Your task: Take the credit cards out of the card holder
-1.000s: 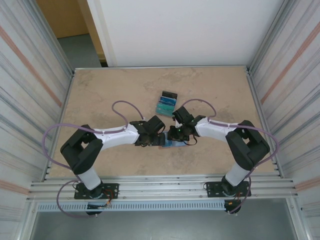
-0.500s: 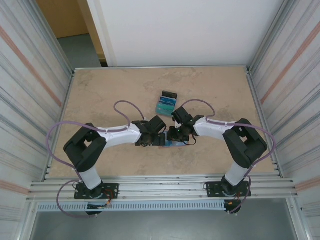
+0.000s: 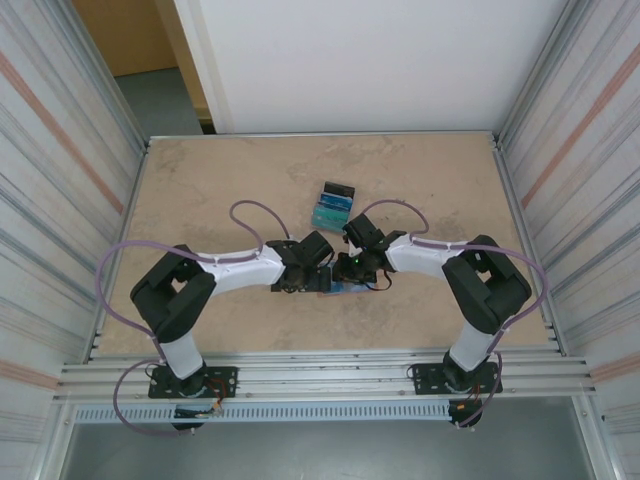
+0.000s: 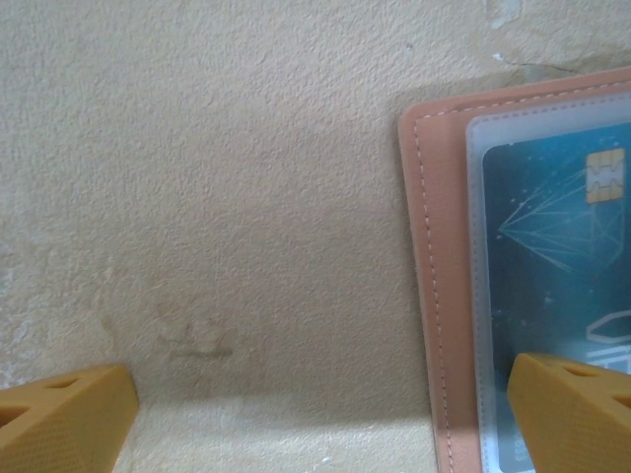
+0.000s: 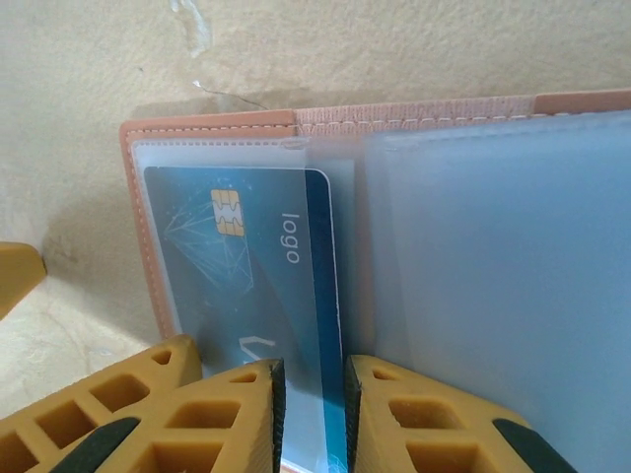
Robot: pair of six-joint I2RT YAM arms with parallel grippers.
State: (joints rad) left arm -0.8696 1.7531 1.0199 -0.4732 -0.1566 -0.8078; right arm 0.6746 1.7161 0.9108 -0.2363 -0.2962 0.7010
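Note:
The card holder (image 3: 347,288) lies spread open on the table between both grippers, salmon edge (image 4: 434,296) up, with frosted pockets (image 5: 473,256). A blue credit card (image 5: 251,266) with a gold chip sits in its left pocket, and a darker strip of it is bare toward the fold. My right gripper (image 5: 311,414) stands over that bare strip, jaws a narrow gap apart, clamping nothing. My left gripper (image 4: 320,409) is wide open at the holder's left edge. One of its fingers (image 4: 572,409) lies over the pocketed card (image 4: 552,236), the other over bare table. Loose credit cards (image 3: 332,205), teal, blue and black, lie behind.
The sandy tabletop (image 3: 220,190) is walled by ribbed metal panels (image 3: 60,180) left and right, with a white wall behind. Both arms meet near the table's middle, elbows out to the sides. A purple cable (image 3: 245,215) loops over the left arm.
The left arm's elbow has crept a little to the right. Both grippers stay at the card holder, and the right jaws keep about the same narrow gap.

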